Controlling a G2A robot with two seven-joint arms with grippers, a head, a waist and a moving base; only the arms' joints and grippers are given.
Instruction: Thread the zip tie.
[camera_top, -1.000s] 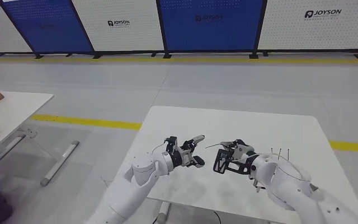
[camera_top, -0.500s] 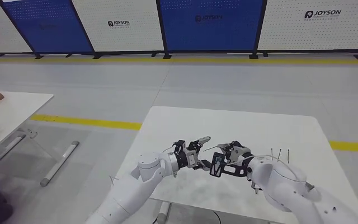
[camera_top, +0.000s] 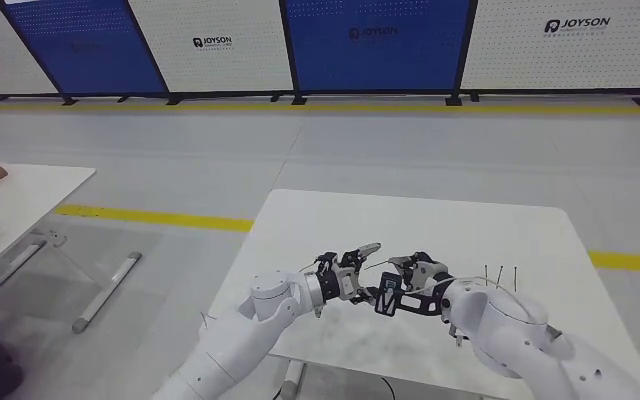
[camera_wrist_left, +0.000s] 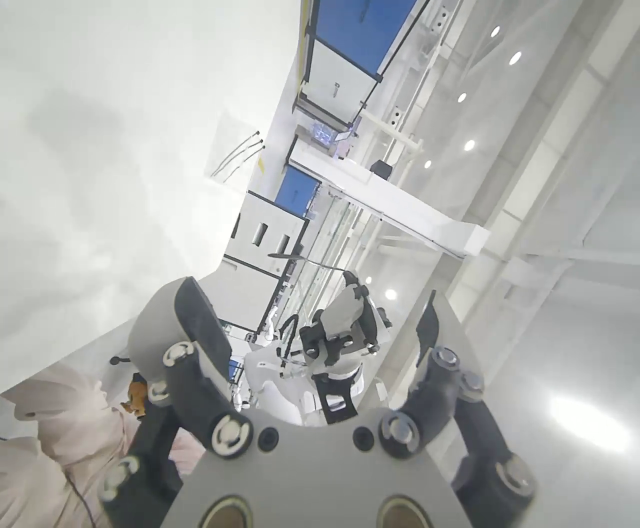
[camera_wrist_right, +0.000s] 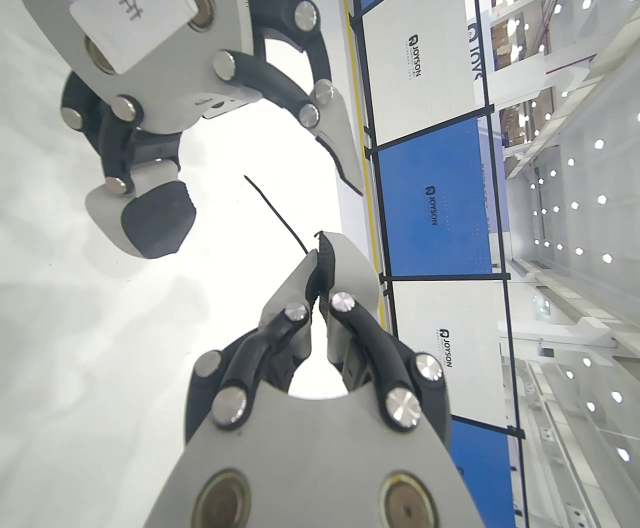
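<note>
My right gripper (camera_wrist_right: 320, 255) pinches the thin black plastic zip tie (camera_wrist_right: 276, 212) so its tail points at the left gripper (camera_wrist_left: 312, 310), jaws apart, I'd say to take it.

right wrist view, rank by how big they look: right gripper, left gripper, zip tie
1. right gripper, though nearness inflates it
2. left gripper
3. zip tie, a thin strand held in the right gripper

The table (camera_top: 450, 215) was viewed from high above; close wrist cameras were aimed at each other, left gripper (camera_wrist_right: 252, 202) and right gripper (camera_wrist_left: 351, 285) shared.
</note>
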